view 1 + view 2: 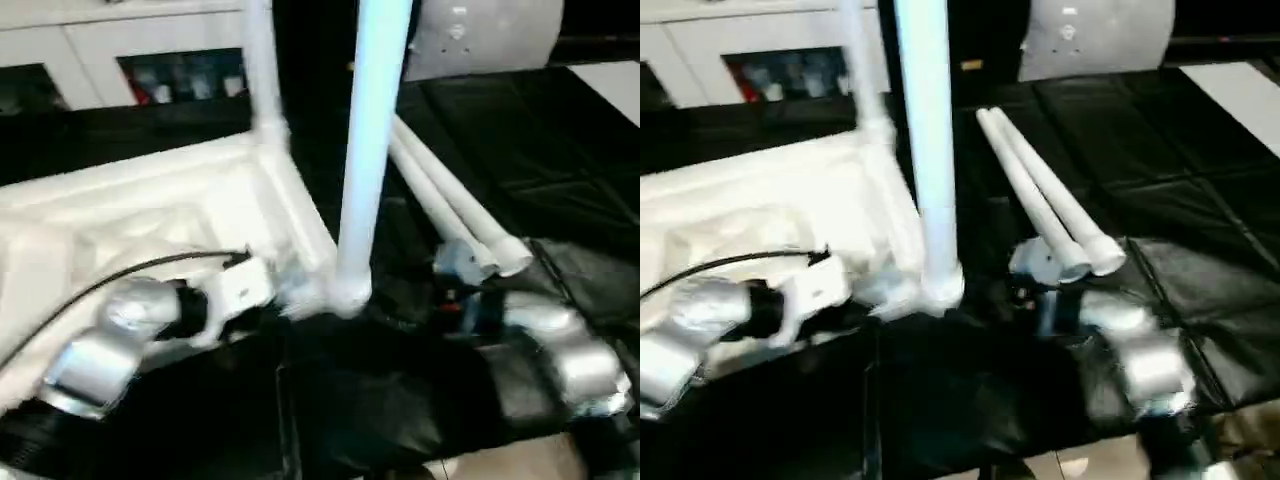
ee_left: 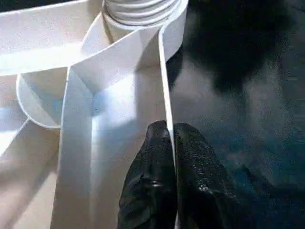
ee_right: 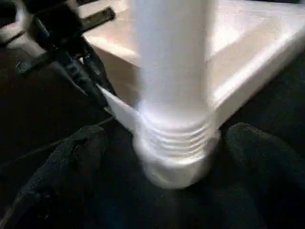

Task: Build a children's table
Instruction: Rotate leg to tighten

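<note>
**Leg seated at corner, left gripper pinching the rim**

White plastic children's table point(image 1: 150, 220), upside down on the black-covered desk point(image 1: 560, 150): likely light, stiff, slick; best held by rim or ribs. Left gripper point(image 2: 167, 138) is clamped on its thin rim wall. Upright white tube leg point(image 3: 171, 71) stands between the spread fingers point(image 3: 76, 148) of the right gripper point(image 3: 167, 143), untouched. Two loose white tube legs point(image 1: 1050, 215) lie beyond. No containers.

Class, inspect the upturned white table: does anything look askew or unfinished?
Yes: the near leg stands in its corner socket with thread rings showing, apparently not fully screwed in. Two spare legs lie unfitted on the black table.
</note>
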You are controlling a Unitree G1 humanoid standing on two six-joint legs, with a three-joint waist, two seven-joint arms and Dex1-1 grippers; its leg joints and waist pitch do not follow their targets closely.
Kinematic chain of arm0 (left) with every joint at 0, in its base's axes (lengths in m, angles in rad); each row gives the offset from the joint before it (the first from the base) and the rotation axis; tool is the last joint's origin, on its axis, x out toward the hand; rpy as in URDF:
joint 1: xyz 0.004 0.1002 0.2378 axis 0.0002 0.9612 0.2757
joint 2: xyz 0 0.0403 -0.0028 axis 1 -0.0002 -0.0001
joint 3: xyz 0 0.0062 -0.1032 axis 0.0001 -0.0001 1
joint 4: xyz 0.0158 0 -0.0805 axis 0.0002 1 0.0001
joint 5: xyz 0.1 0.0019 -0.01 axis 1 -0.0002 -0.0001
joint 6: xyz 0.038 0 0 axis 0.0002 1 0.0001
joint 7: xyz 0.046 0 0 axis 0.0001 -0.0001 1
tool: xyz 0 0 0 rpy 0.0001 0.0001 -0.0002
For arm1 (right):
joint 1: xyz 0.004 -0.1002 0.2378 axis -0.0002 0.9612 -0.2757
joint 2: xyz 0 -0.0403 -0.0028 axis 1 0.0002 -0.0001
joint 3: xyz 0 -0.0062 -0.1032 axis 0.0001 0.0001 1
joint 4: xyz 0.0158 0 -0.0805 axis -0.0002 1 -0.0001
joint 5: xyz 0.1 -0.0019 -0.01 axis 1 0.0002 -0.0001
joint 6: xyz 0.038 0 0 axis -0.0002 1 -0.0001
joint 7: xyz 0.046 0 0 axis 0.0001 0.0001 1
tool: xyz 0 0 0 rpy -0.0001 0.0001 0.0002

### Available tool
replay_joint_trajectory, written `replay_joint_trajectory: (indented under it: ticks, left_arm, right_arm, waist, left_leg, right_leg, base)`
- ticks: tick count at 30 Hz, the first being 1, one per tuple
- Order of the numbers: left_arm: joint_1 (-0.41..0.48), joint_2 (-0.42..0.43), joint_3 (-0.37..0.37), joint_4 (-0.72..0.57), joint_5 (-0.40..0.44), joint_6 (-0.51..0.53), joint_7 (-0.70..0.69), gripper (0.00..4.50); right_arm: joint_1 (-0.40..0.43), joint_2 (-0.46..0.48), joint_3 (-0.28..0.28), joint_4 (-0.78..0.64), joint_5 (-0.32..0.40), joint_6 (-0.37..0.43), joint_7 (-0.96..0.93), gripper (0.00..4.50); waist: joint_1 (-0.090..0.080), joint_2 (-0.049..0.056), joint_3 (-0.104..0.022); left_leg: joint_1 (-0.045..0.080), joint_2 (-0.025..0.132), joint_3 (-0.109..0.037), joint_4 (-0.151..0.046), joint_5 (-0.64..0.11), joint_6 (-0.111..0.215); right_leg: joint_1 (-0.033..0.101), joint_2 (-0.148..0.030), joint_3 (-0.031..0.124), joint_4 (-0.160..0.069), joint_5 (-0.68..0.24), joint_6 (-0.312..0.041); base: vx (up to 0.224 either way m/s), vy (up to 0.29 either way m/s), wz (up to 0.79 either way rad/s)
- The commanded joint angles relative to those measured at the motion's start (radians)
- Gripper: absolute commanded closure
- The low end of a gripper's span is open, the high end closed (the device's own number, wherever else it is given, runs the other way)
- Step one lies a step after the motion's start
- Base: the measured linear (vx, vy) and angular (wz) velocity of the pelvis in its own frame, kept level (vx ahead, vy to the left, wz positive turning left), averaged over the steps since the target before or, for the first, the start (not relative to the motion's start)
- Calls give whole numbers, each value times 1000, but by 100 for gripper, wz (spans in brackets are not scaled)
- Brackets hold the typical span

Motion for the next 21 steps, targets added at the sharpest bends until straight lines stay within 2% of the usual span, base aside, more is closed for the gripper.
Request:
replay_joint_trajectory:
  ticks: [1, 4, 6, 8, 9, 10, 11, 13, 18, 19, 21]
  left_arm:
    - [-27, 8, -52, 2, -20, -82, -100, 450]
    - [-46, 25, -64, 36, -29, -128, -160, 450]
    - [-60, 37, -79, 60, -31, -160, -204, 450]
    - [-67, 41, -86, 70, -30, -181, -221, 450]
    - [-83, 44, -98, 100, -29, -227, -250, 450]
    - [-87, 45, -102, 107, -27, -238, -256, 450]
    - [-100, 43, -110, 132, -23, -269, -276, 450]
    - [-108, 40, -114, 147, -21, -284, -288, 450]
    - [-130, 34, -125, 181, -17, -313, -307, 450]
    - [-138, 32, -128, 193, -14, -323, -313, 450]
    - [-147, 29, -130, 206, -12, -332, -319, 450]
  right_arm:
    - [-24, -6, 19, 25, 2, -24, 49, 5]
    - [-50, -22, 43, 48, -11, -45, 87, 5]
    - [-60, -34, 74, 50, -23, -60, 134, 5]
    - [-60, -38, 88, 48, -28, -67, 155, 5]
    - [-59, -52, 120, 41, -27, -77, 205, 5]
    - [-58, -55, 128, 39, -27, -78, 215, 5]
    - [-65, -56, 149, 39, -30, -82, 243, 5]
    - [-73, -52, 159, 47, -34, -85, 255, 5]
    - [-99, -42, 174, 94, -43, -108, 276, 5]
    - [-106, -41, 179, 107, -43, -110, 283, 21]
    - [-112, -39, 184, 113, -35, -95, 296, 21]
  waist:
    - [-3, 8, -64]
    - [9, 7, -66]
    - [10, 6, -64]
    - [10, 6, -64]
    - [11, 6, -64]
    - [12, 6, -65]
    - [12, 11, -64]
    - [11, 7, -64]
    - [10, 5, -61]
    - [9, 6, -60]
    - [9, 4, -60]
  left_leg:
    - [36, 73, -28, -58, -149, 100]
    - [40, 74, -26, -58, -165, 77]
    - [35, 72, -28, -59, -172, 70]
    - [35, 73, -29, -60, -186, 64]
    - [34, 73, -29, -59, -187, 65]
    - [35, 73, -29, -59, -188, 65]
    - [33, 73, -30, -59, -187, 65]
    - [33, 74, -30, -59, -193, 63]
    - [34, 76, -30, -61, -227, 47]
    - [34, 76, -30, -61, -228, 45]
    - [34, 75, -29, -60, -225, 45]
  right_leg:
    - [38, -83, 46, -53, -31, -279]
    - [37, -83, 47, -53, -62, -280]
    - [37, -83, 46, -52, -76, -276]
    - [38, -87, 48, -53, -91, -272]
    - [38, -87, 47, -53, -93, -272]
    - [38, -86, 48, -54, -94, -272]
    - [38, -87, 47, -52, -90, -273]
    - [39, -87, 48, -50, -85, -277]
    - [35, -90, 50, -54, -141, -281]
    - [35, -90, 50, -53, -143, -281]
    - [36, -89, 50, -54, -138, -283]
  base:
    - [0, 0, 0]
    - [0, 0, 0]
    - [0, 0, 0]
    - [0, 0, 0]
    - [0, 0, 0]
    - [0, 0, 0]
    - [0, 0, 0]
    - [0, 0, 0]
    - [0, 0, 0]
    - [0, 0, 0]
    - [0, 0, 0]
